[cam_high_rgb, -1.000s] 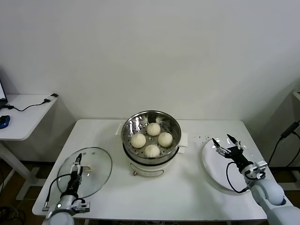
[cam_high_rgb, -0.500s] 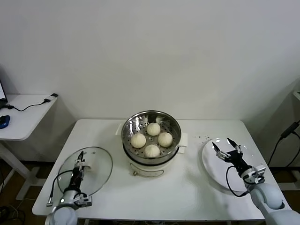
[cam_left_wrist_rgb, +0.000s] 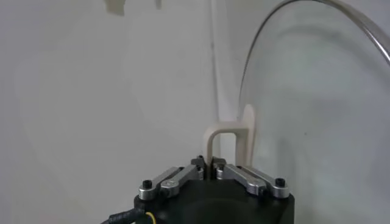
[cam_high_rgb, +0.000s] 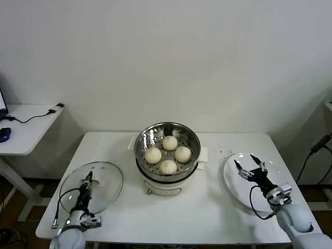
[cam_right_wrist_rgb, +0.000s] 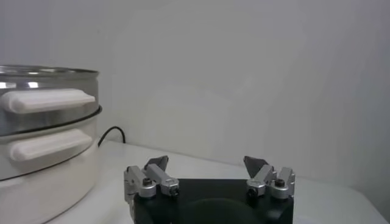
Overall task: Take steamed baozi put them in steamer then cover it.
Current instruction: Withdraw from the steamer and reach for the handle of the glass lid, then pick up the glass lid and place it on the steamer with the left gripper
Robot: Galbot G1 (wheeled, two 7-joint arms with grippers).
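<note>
Four steamed baozi (cam_high_rgb: 168, 153) sit in steamer (cam_high_rgb: 167, 140), table centre. Cover (cam_high_rgb: 92, 187) lies flat on table at steamer's 8 o'clock. My left gripper (cam_left_wrist_rgb: 209, 162) is over it, jaws pinched closed on cover's white handle (cam_left_wrist_rgb: 228, 138). My right gripper (cam_high_rgb: 251, 167) hovers above white plate (cam_high_rgb: 233, 179), steamer's 4 o'clock, jaws spread wide, holding nothing.

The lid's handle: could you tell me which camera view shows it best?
The left wrist view: the handle fills the centre, pinched by the left gripper. The head view shows the glass lid with the handle mostly hidden. The right wrist view shows neither.
</note>
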